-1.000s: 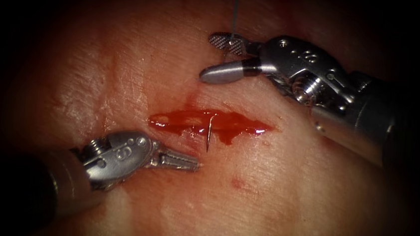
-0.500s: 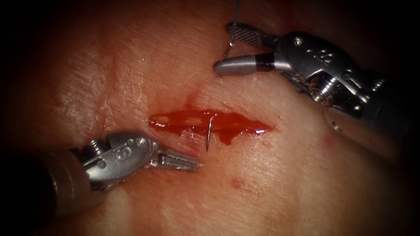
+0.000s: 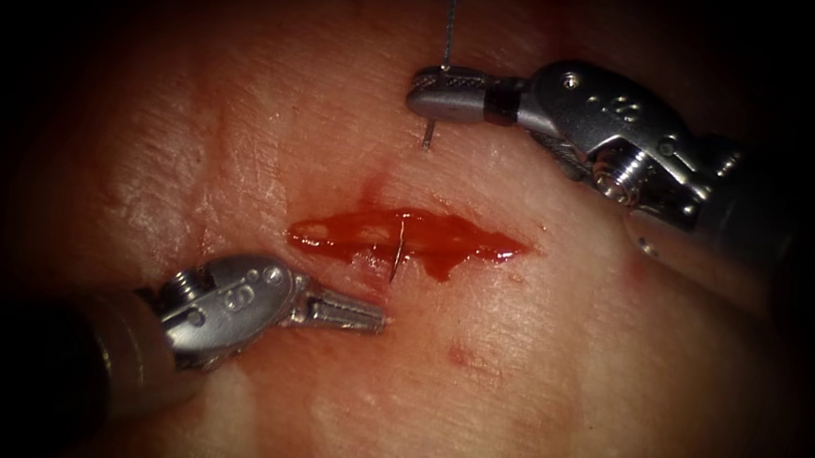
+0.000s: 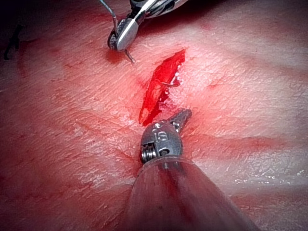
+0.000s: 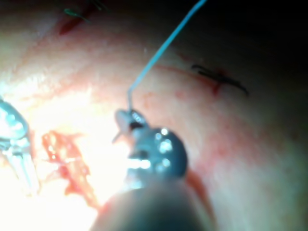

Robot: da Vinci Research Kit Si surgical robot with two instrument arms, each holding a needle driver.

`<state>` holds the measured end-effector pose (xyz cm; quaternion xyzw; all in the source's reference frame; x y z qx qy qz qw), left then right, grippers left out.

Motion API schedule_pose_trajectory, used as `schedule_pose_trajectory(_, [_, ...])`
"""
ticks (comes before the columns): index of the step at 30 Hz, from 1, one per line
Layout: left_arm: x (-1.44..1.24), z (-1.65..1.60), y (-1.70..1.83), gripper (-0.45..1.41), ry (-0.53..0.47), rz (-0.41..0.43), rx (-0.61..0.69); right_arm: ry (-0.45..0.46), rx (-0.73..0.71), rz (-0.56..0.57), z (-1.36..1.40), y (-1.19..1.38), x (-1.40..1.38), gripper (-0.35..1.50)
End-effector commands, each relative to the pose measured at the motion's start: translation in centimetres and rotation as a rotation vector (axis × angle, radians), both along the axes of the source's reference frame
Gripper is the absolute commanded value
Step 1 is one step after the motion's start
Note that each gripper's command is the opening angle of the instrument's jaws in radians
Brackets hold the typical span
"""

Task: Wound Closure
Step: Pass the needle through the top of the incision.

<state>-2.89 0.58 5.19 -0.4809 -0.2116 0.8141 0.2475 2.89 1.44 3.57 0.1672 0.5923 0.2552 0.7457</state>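
L tool lies low on the tissue, left of and just below the cut. Its jaws are closed on nothing and its tip stops short of the wound edge.

Mid-cut, a thin bright sliver crosses the red fluid pooled in the gap. I read it as the needle, with part of its curve buried in the tissue and this stretch showing in the wound.

R tool sits well above the cut, right of centre. Its jaws are clamped on what looks like the needle's tail end. A short stub pokes out under the jaws toward the tissue, and the thread runs straight up from them.

Risks:
- Grip is at the very tail, w/ little metal in the jaws. The needle could swivel or slip under load and lose its arc.
- Pushing off the curve's line would lever the wound edge and could tear it.
- The tissue hides part of the curve, so its depth is hard to judge. The bite may end up shallow or uneven.
- The thread looks taut upward. A snag could tug the tail.
- L tool is empty and nothing steadies the edge, so the tissue may shift w/ the needle.
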Motion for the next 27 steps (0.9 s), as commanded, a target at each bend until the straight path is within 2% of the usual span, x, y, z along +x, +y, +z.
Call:
schedule_pose_trajectory(1, [-0.04, 0.07, 0.03, -0.45, -0.002, 0.000, -0.003, 0.024, 0.067, -0.003, 0.00, 0.10, 0.08, -0.35])
schedule_pose_trajectory(4, [-0.04, 0.07, 0.03, -0.45, -0.002, 0.000, -0.003, 0.077, 0.187, -0.038, 0.00, 0.12, 0.12, -0.35])
schedule_pose_trajectory(9, [-0.05, 0.07, 0.03, -0.45, -0.001, 0.000, -0.003, 0.124, 0.305, -0.082, 0.07, 0.11, 0.22, -0.35])
schedule_pose_trajectory(12, [-0.04, 0.07, 0.03, -0.45, -0.002, 0.000, -0.003, 0.154, 0.370, -0.107, 0.16, 0.03, 0.27, -0.35])
schedule_pose_trajectory(14, [-0.03, 0.07, 0.03, -0.45, -0.002, 0.001, -0.003, 0.173, 0.457, -0.143, 0.21, -0.16, 0.28, -0.35])
schedule_pose_trajectory(23, [-0.04, 0.07, 0.03, -0.45, -0.002, 0.001, -0.003, 0.209, 0.504, -0.195, 0.08, -0.46, 0.34, -0.35])
schedule_pose_trajectory(24, [-0.03, 0.07, 0.03, -0.45, -0.002, 0.001, -0.003, 0.190, 0.451, -0.150, 0.08, -0.42, 0.33, 0.37])
schedule_pose_trajectory(25, [-0.03, 0.07, 0.03, -0.45, -0.002, 0.001, -0.003, 0.190, 0.451, -0.150, 0.08, -0.42, 0.33, 0.37])
schedule_pose_trajectory(26, [-0.04, 0.07, 0.03, -0.45, -0.002, 0.001, -0.003, 0.183, 0.420, -0.136, 0.09, -0.39, 0.33, 0.68])
schedule_pose_trajectory(27, [-0.04, 0.07, 0.03, -0.45, -0.002, 0.001, -0.003, 0.179, 0.384, -0.124, 0.11, -0.35, 0.32, 0.88])
